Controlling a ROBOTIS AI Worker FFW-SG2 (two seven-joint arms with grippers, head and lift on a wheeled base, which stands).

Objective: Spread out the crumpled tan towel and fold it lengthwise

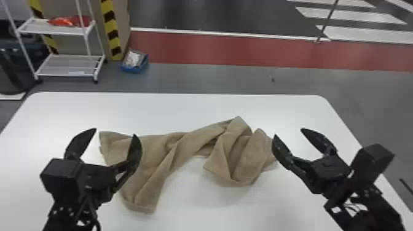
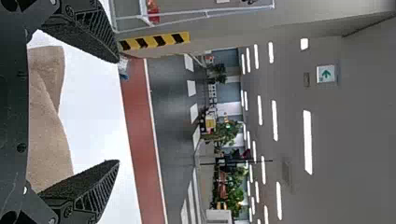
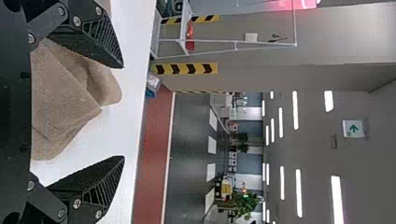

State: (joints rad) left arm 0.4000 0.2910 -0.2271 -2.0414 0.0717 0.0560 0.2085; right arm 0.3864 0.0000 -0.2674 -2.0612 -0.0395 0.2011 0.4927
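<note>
Grey floor [image 1: 215,76] spreads out behind everything, crossed by 1 broad red band [image 1: 245,50]. On the near side stands a white table [image 1: 184,107] with rounded far corners, and beyond its far left part is a white rack [image 1: 52,30]. Across the middle of the table lies the tan towel [image 1: 184,144], crumpled: broader on the left, with 1 end pointing toward the robot, a long twisted ridge through the middle, and bunched, overlapping folds on the right. The left gripper [image 1: 115,132] is at the towel's left part, released, its 2 black fingers spread wide. The right gripper [image 1: 288,132] is by the towel's right end, likewise released, with its 2 fingers well apart; whether its inner fingertip touches the cloth, I cannot tell. Smallest is a blue box [image 1: 132,69], on the floor near the rack.
</note>
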